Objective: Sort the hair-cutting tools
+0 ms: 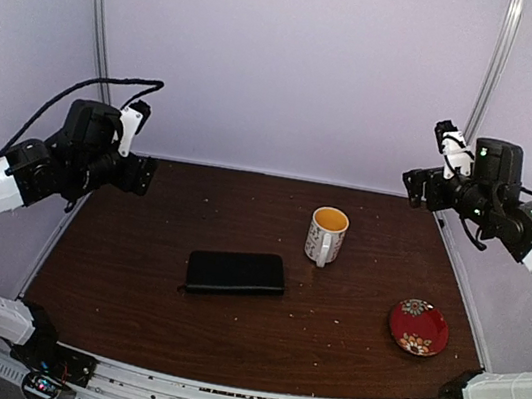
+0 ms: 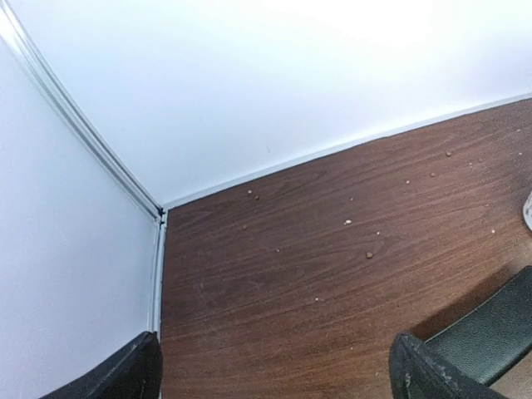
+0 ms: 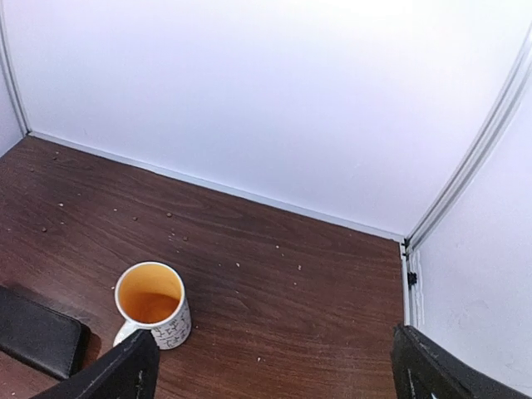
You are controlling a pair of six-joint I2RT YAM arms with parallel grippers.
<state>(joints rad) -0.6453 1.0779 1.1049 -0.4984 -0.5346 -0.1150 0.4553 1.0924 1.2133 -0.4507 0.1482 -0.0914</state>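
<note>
Our left fingers (image 2: 125, 378) and right fingers (image 3: 424, 374) stand wide and empty, high over the desk's (image 1: 132, 280) far corners. No scissors or clips show. We judge they are inside the closed black case (image 1: 235, 273), so we should steady it with one arm and open it with the other.

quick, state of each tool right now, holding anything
Left tool: open, holding nothing.
Right tool: open, holding nothing.
</note>
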